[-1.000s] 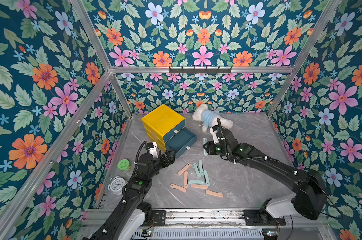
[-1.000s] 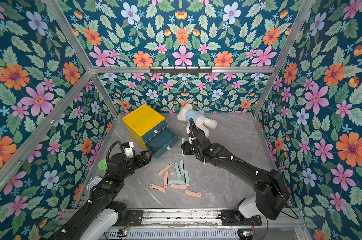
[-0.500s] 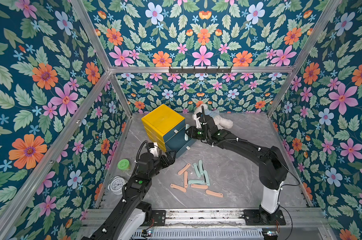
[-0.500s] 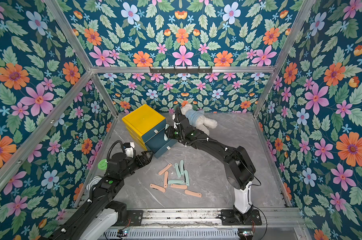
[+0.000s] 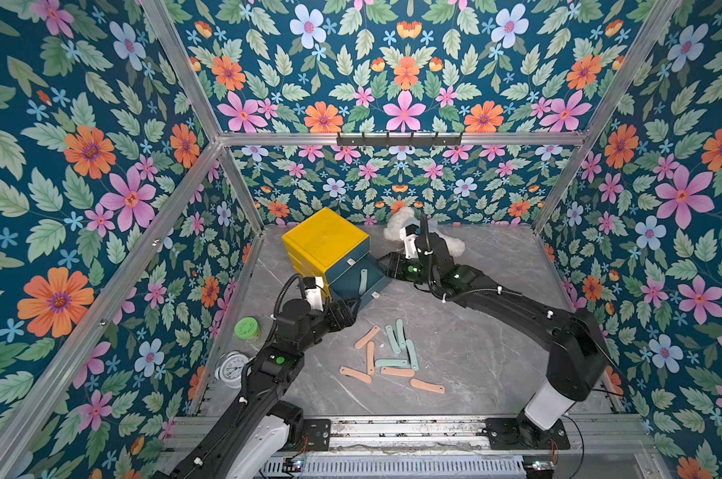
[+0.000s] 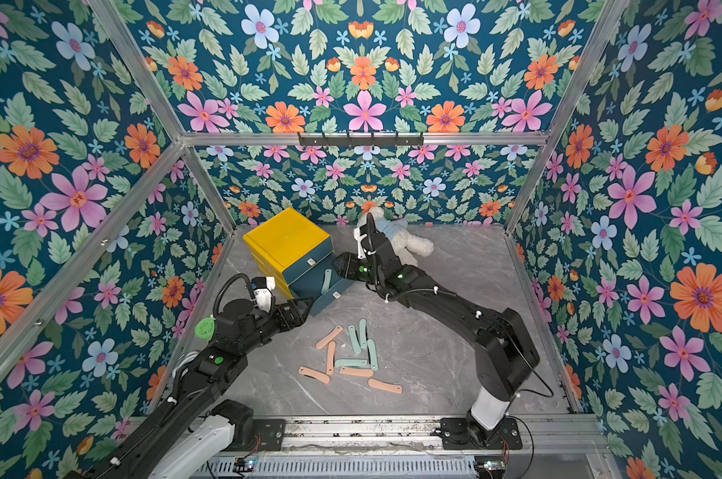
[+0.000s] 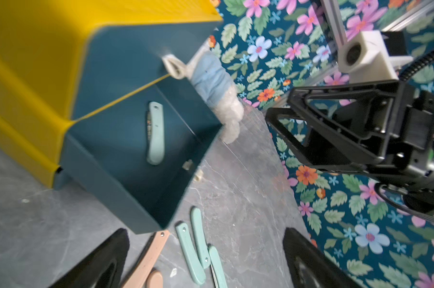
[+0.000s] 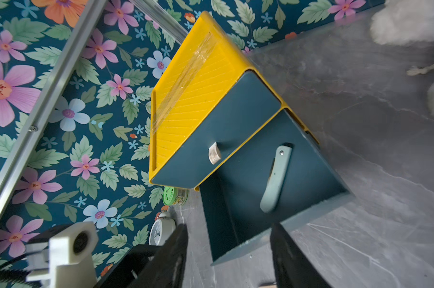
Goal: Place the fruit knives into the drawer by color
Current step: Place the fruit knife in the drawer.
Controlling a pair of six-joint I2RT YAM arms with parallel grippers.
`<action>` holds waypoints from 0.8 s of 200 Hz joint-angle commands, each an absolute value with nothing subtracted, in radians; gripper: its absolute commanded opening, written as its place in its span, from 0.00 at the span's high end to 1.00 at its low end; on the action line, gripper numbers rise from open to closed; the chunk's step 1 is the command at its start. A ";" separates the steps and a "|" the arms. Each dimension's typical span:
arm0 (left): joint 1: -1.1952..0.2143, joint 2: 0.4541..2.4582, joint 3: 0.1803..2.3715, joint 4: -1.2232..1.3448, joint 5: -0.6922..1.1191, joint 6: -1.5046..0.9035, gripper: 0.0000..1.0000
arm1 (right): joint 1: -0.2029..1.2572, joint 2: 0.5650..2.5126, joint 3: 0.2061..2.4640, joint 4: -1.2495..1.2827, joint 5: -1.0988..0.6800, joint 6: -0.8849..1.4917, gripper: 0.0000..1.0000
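The left tool [image 5: 349,309] has its jaws spread wide, empty; the right tool [image 5: 382,263] reaches far forward, jaws half spread, empty.

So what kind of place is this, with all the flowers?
Probably a robot practice booth, not a real room: flowery walls on a metal frame, and a left arm and right arm mounted on a rail.

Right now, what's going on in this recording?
One teal knife lies in the pulled-out middle drawer of the yellow cabinet. The right gripper hangs open and empty beside the drawer. The left gripper, also open, sits at the drawer's front corner. Pink and teal knives lie loose on the table.
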State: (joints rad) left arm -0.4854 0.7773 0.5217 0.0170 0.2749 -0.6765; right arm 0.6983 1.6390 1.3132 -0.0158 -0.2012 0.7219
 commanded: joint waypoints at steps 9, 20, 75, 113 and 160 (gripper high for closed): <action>-0.743 0.856 0.632 -0.039 0.025 -0.599 0.01 | 0.687 1.465 1.138 -0.010 -0.089 0.728 0.43; -0.812 0.899 0.661 -0.040 -0.006 -0.600 0.01 | 0.676 1.392 1.073 -0.053 -0.051 0.737 0.43; -1.036 1.253 0.755 0.002 -0.035 -0.640 0.09 | 0.636 1.020 0.783 -0.224 0.109 0.736 0.42; -1.038 1.489 0.819 0.010 0.055 -0.658 0.24 | 0.630 0.861 0.674 -0.299 0.142 0.747 0.42; -1.038 1.632 0.897 -0.086 0.063 -0.636 0.32 | 0.628 0.775 0.599 -0.309 0.153 0.766 0.42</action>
